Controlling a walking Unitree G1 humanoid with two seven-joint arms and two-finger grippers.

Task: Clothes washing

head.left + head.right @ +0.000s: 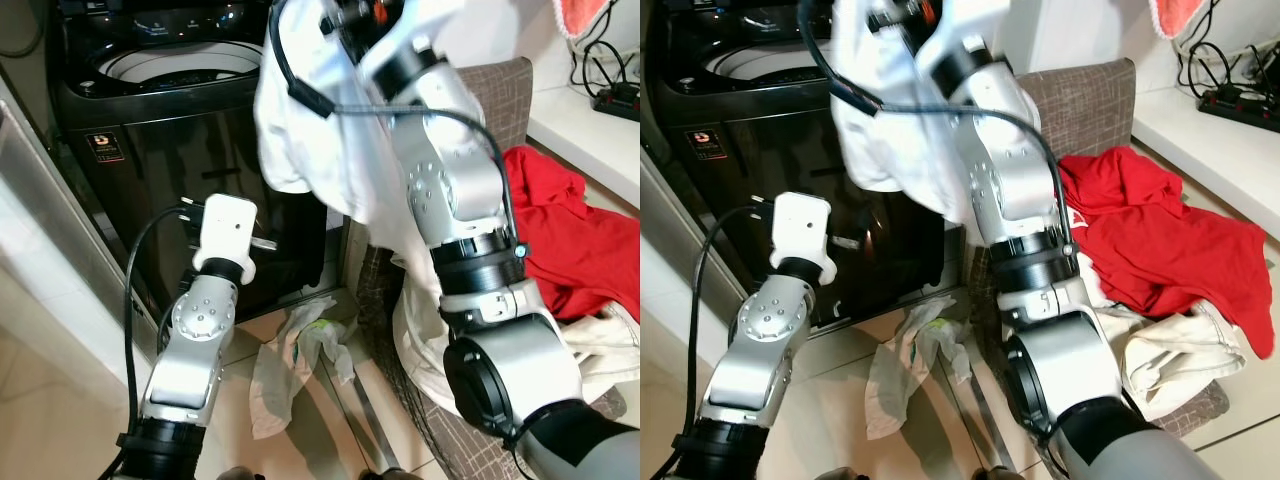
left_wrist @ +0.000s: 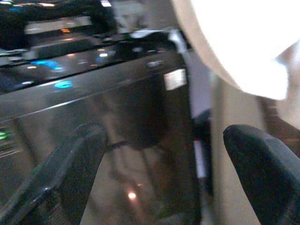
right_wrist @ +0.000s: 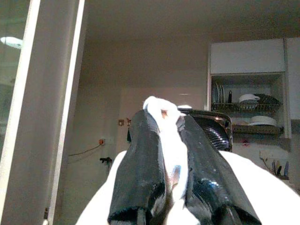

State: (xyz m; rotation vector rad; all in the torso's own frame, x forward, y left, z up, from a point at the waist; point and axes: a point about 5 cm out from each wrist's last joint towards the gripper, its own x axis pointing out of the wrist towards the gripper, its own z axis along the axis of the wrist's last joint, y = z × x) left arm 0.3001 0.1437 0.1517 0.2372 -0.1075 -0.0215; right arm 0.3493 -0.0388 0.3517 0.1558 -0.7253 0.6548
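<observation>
A black top-loading washing machine (image 1: 180, 120) stands ahead on the left, its drum opening (image 1: 175, 62) uncovered. My right arm is raised high beside it, and the right gripper (image 3: 171, 140) is shut on a white garment (image 1: 320, 130) that hangs down over the arm. In the right wrist view the cloth is pinched between the two fingers (image 3: 140, 164). My left gripper (image 2: 164, 173) is open in front of the machine's dark front panel, with nothing between its fingers. A red garment (image 1: 580, 240) and cream clothes (image 1: 600, 340) lie on a grey-brown fabric-covered chair (image 1: 500, 90) on the right.
A pale crumpled cloth (image 1: 290, 360) lies on the floor at the foot of the machine. A white counter (image 1: 590, 130) with a power strip (image 1: 615, 100) and cables is at the far right. A pink towel (image 1: 580, 15) hangs above it.
</observation>
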